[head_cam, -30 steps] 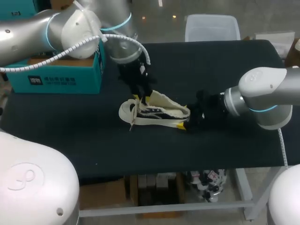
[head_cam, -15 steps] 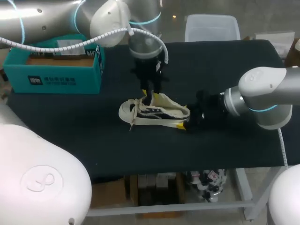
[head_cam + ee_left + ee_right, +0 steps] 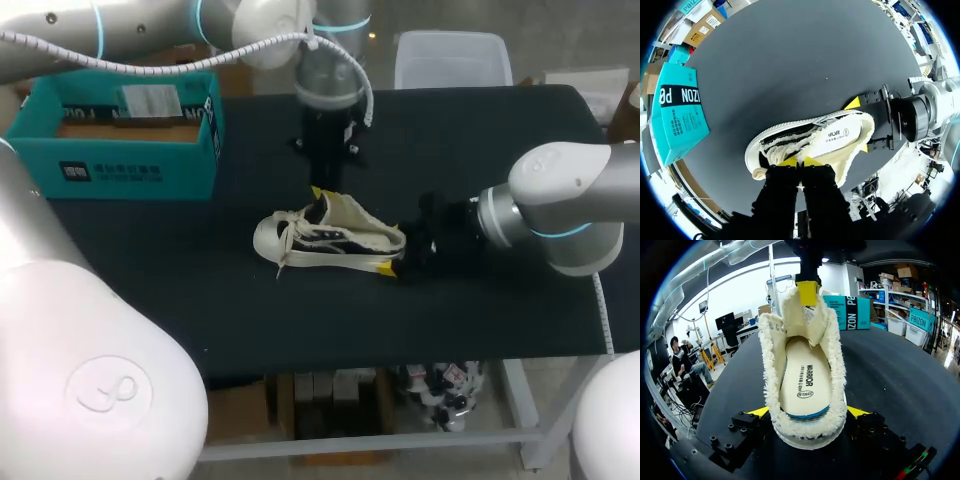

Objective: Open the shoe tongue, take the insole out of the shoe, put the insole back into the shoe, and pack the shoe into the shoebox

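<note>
Over the last second the left arm has swung across toward the middle of the table (image 3: 500,140). Its fingers, which stood over the laces, now sit farther back at the top of the tongue (image 3: 808,315). The shoe (image 3: 335,240) and the right arm have not shifted.

The left gripper (image 3: 318,193) comes down from above with its yellow tips pressed nearly together, pinching the tongue's upper edge and holding it upright off the opening. The shoe stands on its sole mid-table, toe toward my left, heel toward my right.

The right gripper (image 3: 808,411) lies low on the table behind the heel. Its fingers are spread wide, with one yellow tip against each side of the heel, clamping it.

The insole (image 3: 807,382) lies flat inside the fleece-lined shoe, plainly seen from the heel end. The teal shoebox (image 3: 130,165) stands open at the table's far left, well apart from the shoe.
</note>
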{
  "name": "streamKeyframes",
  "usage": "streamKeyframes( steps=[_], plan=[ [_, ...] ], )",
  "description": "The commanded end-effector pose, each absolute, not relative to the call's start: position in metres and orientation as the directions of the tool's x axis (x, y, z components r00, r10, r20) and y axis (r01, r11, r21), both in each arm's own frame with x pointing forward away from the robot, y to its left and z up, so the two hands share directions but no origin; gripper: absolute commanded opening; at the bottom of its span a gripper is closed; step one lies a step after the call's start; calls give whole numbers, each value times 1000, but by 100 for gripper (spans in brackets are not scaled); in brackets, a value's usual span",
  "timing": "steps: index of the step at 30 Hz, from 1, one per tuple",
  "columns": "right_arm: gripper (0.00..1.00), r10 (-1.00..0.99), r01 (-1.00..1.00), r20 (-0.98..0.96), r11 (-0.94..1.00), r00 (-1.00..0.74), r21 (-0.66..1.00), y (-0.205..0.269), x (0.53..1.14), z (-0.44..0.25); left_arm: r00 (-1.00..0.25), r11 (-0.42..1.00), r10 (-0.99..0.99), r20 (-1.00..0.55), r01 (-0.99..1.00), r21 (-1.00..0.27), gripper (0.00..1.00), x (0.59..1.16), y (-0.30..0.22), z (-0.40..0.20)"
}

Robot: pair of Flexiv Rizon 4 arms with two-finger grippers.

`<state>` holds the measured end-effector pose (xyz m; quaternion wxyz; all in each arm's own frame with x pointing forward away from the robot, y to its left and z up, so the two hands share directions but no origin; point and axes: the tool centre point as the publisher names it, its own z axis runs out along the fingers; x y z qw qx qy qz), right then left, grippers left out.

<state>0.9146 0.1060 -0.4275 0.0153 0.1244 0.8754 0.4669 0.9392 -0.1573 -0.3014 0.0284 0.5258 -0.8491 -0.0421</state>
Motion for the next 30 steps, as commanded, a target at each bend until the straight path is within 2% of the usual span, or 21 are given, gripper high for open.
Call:
streamKeyframes(
  steps=[1, 7, 14, 16, 17, 22, 30],
  plan=[
    [0, 228, 203, 93, 531, -969, 823, 105, 916, -432, -449, 444, -894, 12, -881, 164, 0, 938, -151, -299],
    [0, 228, 203, 93, 531, -969, 823, 105, 916, -432, -428, 433, -902, 64, -894, 113, 0, 922, -130, -288],
    [0, 228, 203, 93, 531, -969, 823, 105, 916, -432, -378, 371, -908, 180, -926, -71, 0, 901, -92, -270],
    [0, 228, 203, 93, 531, -969, 823, 105, 916, -432, -322, 296, -929, 182, -942, -158, 0, 896, -81, -271],
    [0, 228, 203, 93, 531, -969, 823, 105, 916, -432, -315, 285, -923, 221, -945, -159, 0, 894, -76, -271],
    [0, 228, 203, 93, 531, -969, 823, 105, 916, -432, -202, 140, -953, 226, -955, -263, 0, 893, -62, -277],
    [0, 228, 203, 93, 531, -969, 823, 105, 916, -432, -141, 58, -934, 330, -966, -250, 0, 908, -48, -293]
  ],
)
